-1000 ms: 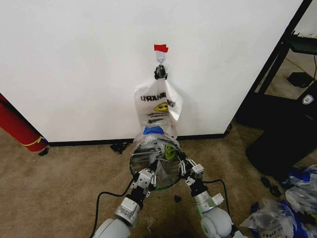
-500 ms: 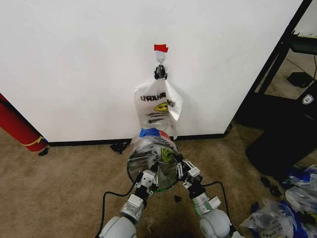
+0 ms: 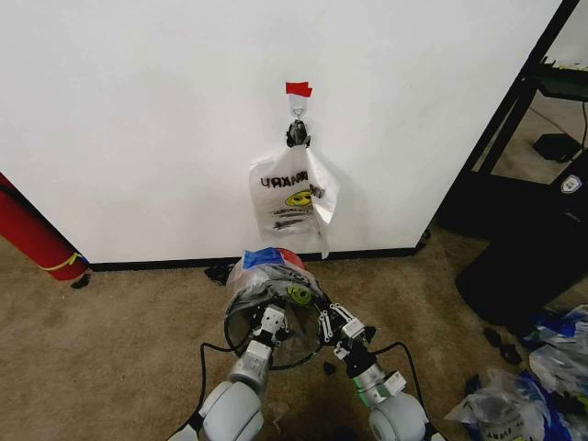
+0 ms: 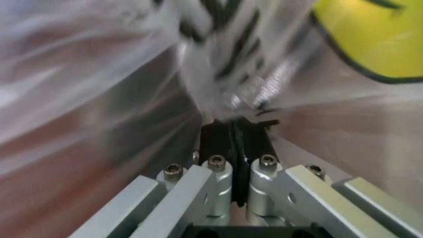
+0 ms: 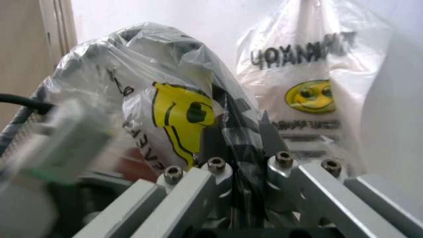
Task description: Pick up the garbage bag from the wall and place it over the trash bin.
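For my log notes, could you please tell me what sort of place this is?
Probably a carpeted room used as a test space: a white wall with black baseboard, a hook marked by red tape, and spare plastic bags heaped on the floor.

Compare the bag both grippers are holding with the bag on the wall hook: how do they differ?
The garbage bag is spread over the trash bin, pinched by the left gripper and right gripper; the hanging bag dangles flat from the hook, untouched. The hanging bag's lettering reads mirror-reversed. Both are thin translucent plastic with a yellow smiley.
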